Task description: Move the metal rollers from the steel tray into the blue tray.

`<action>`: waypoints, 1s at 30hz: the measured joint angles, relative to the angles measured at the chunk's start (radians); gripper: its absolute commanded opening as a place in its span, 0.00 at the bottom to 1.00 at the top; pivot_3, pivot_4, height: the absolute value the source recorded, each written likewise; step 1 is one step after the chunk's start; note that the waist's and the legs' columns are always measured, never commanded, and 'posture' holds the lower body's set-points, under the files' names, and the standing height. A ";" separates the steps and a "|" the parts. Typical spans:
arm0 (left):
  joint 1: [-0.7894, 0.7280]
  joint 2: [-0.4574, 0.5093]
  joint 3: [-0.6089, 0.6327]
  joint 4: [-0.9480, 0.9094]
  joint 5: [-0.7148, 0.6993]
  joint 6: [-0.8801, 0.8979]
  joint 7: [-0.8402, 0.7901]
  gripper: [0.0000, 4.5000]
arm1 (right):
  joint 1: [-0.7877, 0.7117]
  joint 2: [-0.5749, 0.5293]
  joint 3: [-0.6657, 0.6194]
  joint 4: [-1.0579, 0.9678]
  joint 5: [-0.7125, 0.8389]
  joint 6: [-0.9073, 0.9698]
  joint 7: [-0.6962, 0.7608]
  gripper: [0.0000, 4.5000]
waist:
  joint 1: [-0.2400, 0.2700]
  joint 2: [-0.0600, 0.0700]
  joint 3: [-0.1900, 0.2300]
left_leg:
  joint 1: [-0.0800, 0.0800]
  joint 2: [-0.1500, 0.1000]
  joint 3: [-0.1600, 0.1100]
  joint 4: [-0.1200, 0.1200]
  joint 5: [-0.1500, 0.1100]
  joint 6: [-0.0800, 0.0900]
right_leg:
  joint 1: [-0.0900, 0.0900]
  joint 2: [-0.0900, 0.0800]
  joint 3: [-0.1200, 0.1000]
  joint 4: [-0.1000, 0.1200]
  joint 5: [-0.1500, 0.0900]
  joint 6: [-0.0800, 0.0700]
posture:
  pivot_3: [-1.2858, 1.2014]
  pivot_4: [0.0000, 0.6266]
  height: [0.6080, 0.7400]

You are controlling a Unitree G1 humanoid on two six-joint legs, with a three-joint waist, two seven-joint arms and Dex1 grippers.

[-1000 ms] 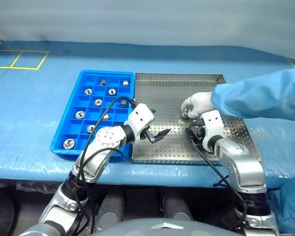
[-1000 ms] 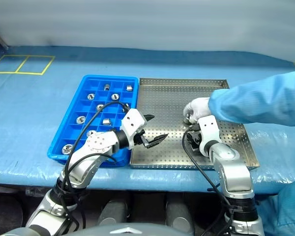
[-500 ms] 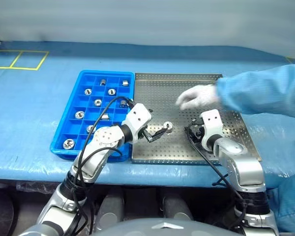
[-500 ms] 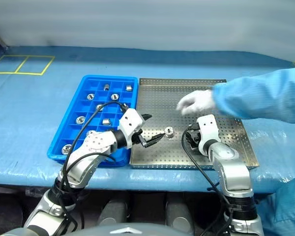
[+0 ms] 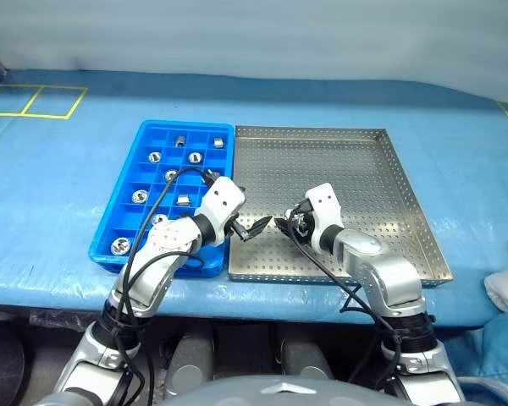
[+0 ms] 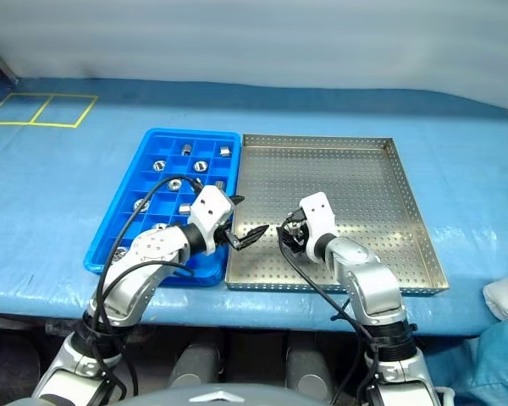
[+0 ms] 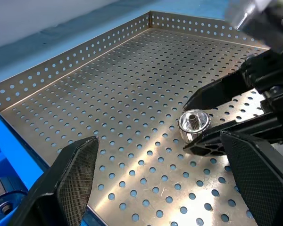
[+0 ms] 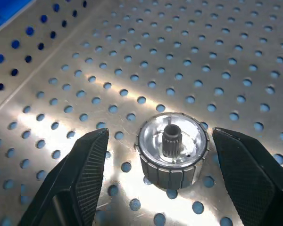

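While the gloved hand that was reaching over the steel tray (image 5: 356,148) a second ago is now withdrawing to the table's edge on the robot's right (image 5: 505,289), a single metal roller (image 8: 172,149) is sitting upright on the perforated base, toward the near side of the steel tray and closer to the wall that borders the blue tray (image 5: 127,228) than to the far one — it was already on the open base a second ago, when the hand was lifting away from it. The right gripper (image 5: 289,222) is swinging in across the steel tray toward its blue-tray side, and its fingers (image 8: 85,165) are now standing open on either side of the roller, apart from it, gripping nothing. The left gripper (image 5: 251,227) is hovering over the same near corner of the steel tray, jaws spread wide and empty, pointing at the roller from the other side. Beside the steel tray, the blue tray is already holding several rollers (image 5: 119,246) in its compartments. Judging from this, a fresh piece is being supplied and the right gripper is lining up for the pick — closing on the roller and carrying it over the shared wall looks like the step in hand.
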 measured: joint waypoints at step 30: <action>0.166 0.221 0.226 -0.359 0.000 0.340 0.076 1.00 | -0.097 0.019 0.144 -0.157 0.084 -0.055 0.143 0.38 | 0.019 0.000 0.000 | 0.001 0.002 -0.002 -0.002 0.000 0.000 | -0.001 0.001 -0.002 0.001 -0.001 -0.002 | 0.65 0.24 1.00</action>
